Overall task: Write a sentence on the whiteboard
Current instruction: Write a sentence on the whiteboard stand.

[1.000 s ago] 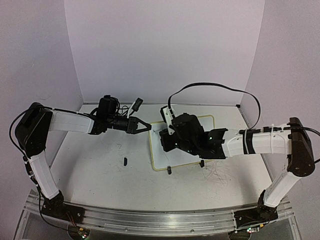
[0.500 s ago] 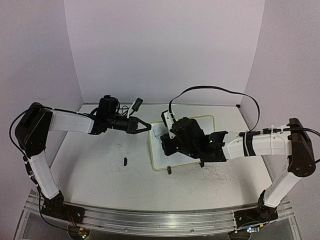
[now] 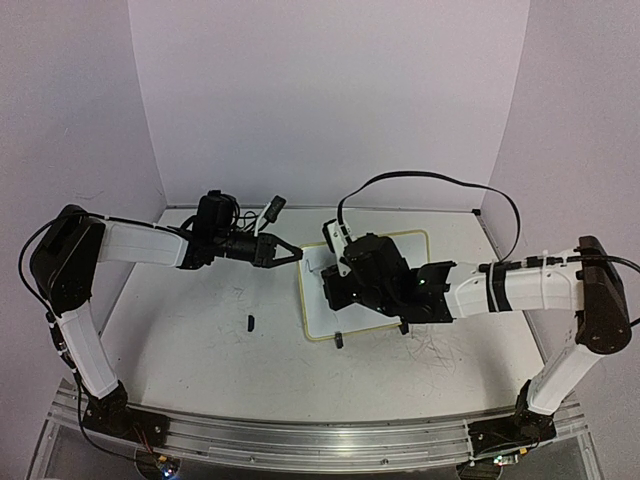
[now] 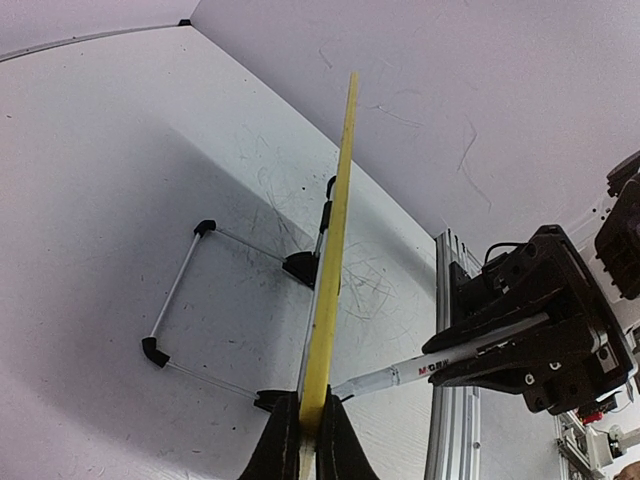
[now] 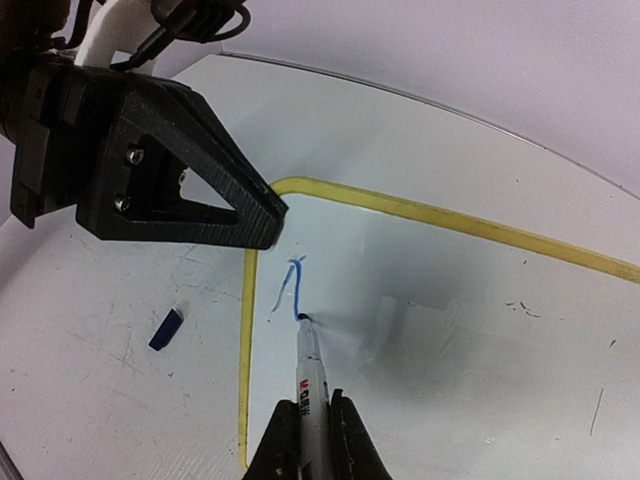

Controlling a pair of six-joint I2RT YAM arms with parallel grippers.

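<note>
The whiteboard (image 3: 314,305) lies mid-table, its glossy white face (image 5: 470,300) edged by a yellow frame (image 5: 246,340). My left gripper (image 4: 305,440) is shut on the frame's edge (image 4: 336,220) at the board's far left corner, also seen from above (image 3: 296,257). My right gripper (image 5: 308,412) is shut on a white marker (image 5: 311,372). The marker's tip touches the board near its left edge. Of the sentence, only a short blue stroke (image 5: 293,285) shows, just above the tip. In the left wrist view the marker (image 4: 400,376) meets the board from the right.
A small dark blue marker cap (image 3: 250,322) lies on the table left of the board, also in the right wrist view (image 5: 167,328). The board's black feet (image 3: 340,341) face the near edge. Grey scribbles (image 3: 430,350) mark the table. Walls enclose three sides.
My right wrist has shifted slightly over the board with the marker. The left arm has stayed still on the frame.
</note>
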